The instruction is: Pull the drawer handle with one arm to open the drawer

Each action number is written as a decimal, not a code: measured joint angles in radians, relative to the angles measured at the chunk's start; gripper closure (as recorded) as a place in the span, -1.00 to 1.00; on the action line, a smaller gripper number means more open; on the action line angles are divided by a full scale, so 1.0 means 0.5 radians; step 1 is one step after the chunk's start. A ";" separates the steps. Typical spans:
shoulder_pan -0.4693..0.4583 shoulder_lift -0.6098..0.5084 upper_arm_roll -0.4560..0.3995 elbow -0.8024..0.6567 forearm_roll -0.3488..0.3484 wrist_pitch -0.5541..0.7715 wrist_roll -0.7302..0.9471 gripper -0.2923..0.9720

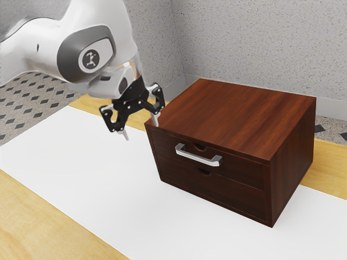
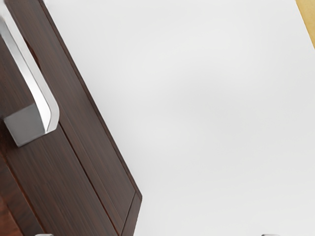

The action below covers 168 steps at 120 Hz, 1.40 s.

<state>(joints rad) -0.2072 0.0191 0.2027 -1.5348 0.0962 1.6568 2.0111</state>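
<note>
A dark wooden cabinet [image 1: 238, 116] with two drawers stands on the white mat. The upper drawer [image 1: 217, 162] carries a silver bar handle [image 1: 198, 155] and sits flush with the cabinet front. My gripper [image 1: 141, 125] hovers open in the air beside the cabinet's upper front corner, toward the exterior view's left of the handle, holding nothing. In the wrist view the handle [image 2: 34, 93] and the drawer front [image 2: 74, 172] lie to one side of my hand, above the mat.
The lower drawer [image 1: 211, 187] has only a small notch pull. A white mat [image 1: 97, 179] covers the wooden table [image 1: 32, 227] around the cabinet. Wall and tiled floor lie behind.
</note>
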 joint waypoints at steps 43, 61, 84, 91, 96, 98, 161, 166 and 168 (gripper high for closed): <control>-0.339 0.041 0.026 -0.053 0.017 0.059 -0.050 -0.32; -0.371 0.029 0.077 -0.060 0.019 0.056 -0.082 -0.33; -0.214 0.083 0.101 -0.059 0.021 0.053 -0.148 -0.33; -0.185 0.101 0.095 -0.054 0.021 0.057 -0.165 -0.33; -0.189 0.111 0.089 -0.048 0.020 0.059 -0.177 -0.33; -0.198 0.115 0.088 -0.045 0.020 0.060 -0.181 -0.33; -0.378 0.165 0.085 -0.052 0.141 0.071 -0.325 -0.33; -0.395 0.156 0.087 -0.060 0.174 0.076 -0.339 -0.29; -0.400 0.153 0.087 -0.068 0.188 0.080 -0.345 -0.30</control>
<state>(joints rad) -0.4071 0.0956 0.2464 -1.5687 0.1901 1.6969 1.8384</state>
